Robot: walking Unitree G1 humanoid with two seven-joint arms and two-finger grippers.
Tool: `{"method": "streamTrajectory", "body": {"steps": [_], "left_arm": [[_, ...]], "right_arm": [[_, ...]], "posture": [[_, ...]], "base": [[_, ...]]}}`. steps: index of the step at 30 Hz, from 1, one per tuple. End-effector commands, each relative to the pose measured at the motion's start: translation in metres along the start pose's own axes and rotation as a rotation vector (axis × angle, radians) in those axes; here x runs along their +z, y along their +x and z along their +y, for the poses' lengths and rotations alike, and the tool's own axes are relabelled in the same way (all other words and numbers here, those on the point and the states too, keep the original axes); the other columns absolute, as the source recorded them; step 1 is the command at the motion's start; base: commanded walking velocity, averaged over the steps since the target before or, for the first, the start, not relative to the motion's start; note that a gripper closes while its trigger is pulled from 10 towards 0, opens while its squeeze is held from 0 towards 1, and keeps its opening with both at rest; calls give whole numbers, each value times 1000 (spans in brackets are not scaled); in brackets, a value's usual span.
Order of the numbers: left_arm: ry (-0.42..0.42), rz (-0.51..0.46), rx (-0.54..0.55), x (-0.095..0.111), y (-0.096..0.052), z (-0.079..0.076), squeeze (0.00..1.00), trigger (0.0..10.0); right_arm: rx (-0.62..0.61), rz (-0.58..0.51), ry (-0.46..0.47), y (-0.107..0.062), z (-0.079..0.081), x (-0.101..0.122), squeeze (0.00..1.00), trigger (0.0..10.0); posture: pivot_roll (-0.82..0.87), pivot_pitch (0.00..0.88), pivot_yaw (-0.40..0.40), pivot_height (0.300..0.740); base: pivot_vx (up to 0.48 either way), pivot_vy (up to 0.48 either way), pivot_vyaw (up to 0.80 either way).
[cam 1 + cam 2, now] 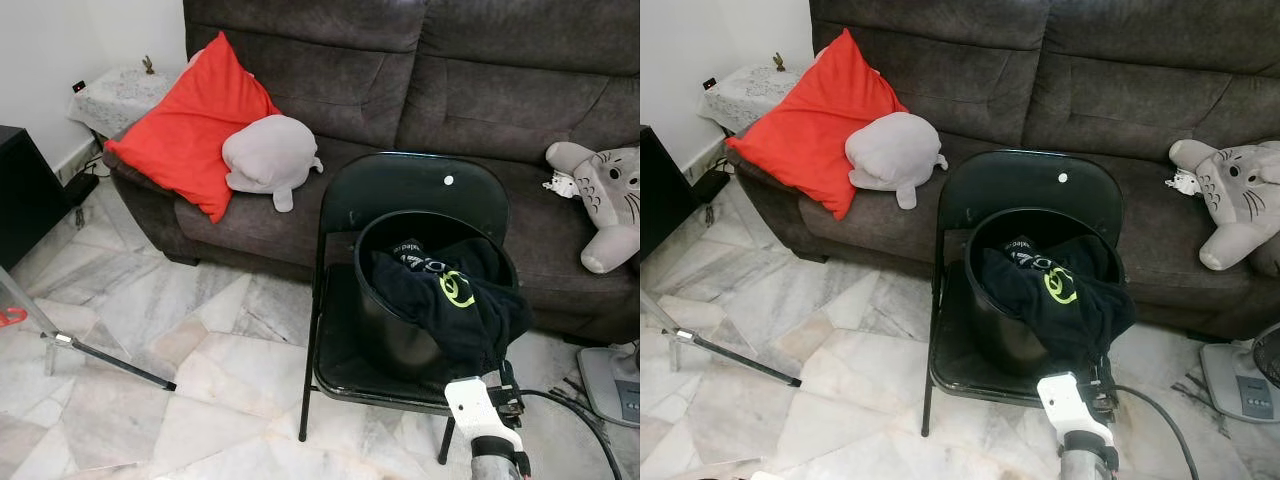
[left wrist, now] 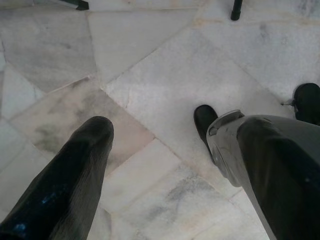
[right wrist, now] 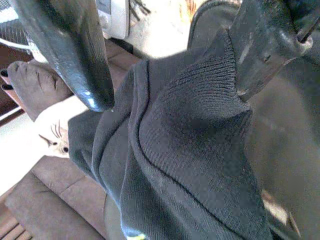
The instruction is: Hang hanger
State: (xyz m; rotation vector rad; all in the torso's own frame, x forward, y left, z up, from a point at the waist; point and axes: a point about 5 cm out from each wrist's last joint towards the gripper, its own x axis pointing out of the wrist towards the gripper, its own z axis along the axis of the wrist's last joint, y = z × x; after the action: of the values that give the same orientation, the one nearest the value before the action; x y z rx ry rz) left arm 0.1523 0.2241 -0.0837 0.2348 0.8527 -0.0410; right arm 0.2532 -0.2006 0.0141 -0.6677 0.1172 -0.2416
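Marble tiles (image 2: 165,100), pale and veined, lay under my idle left gripper (image 2: 160,165), fingers spread. Nearest me on the right, my right gripper (image 3: 165,75) hung with fingers spread around the ribbed hem of a black garment (image 1: 455,300), not pinching it. That soft knit drooped over the round black bucket (image 1: 385,330) on a folding chair (image 1: 400,190). I could make out no hanger. I judged a pull might tip the bucket. Farther off stood the brown sofa (image 1: 480,90).

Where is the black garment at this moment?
In the left eye view, the black garment hangs over the right rim of the black bucket on the folding chair, with the right hand at its hem.
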Motion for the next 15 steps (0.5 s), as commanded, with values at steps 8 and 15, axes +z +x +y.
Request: {"method": "streamTrajectory", "body": {"steps": [8, 15], "left_arm": [[16, 70, 2, -16, -5, 1, 0, 10000], [17, 75, -4, -17, -5, 0, 0, 10000]], "right_arm": [[-14, 11, 3, 1, 2, -2, 0, 0], [-52, 92, 5, -3, -3, -16, 0, 10000]], "posture": [[-94, 135, 0, 740], [-99, 133, 0, 740]], "base": [[0, 0, 0], [0, 0, 0]]}}
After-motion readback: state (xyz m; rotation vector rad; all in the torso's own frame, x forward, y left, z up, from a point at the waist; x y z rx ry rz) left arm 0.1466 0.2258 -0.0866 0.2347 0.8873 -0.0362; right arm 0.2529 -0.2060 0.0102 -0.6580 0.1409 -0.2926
